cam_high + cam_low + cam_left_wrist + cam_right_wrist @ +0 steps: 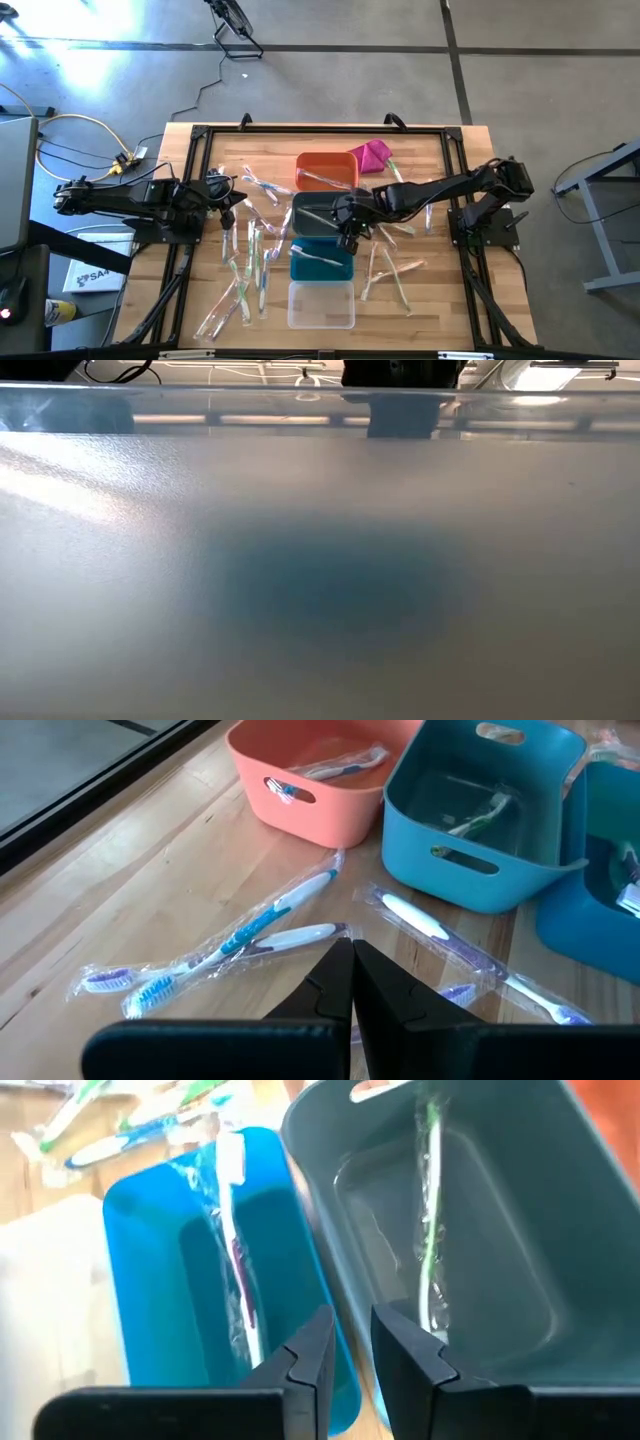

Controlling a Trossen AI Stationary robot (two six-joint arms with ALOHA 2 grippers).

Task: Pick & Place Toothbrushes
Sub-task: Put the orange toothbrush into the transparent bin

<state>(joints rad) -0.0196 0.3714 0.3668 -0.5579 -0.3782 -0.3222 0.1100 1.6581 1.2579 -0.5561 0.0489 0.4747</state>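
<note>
the green toothbrush [430, 1240] lies in the grey bin [318, 212] at frame centre of the high view, its long axis running along the bin's length. the right claw [350, 1342] hangs directly above that bin's near end, fingers narrowly parted and holding nothing visible, lined up with the brush's axis. a white toothbrush [236, 1230] rests across the teal bin [160, 1280] just beside it. the left claw [352, 970], pinched shut and empty, sits at centre left over loose toothbrushes [240, 932] on the table [420, 300], well apart from the bins.
</note>
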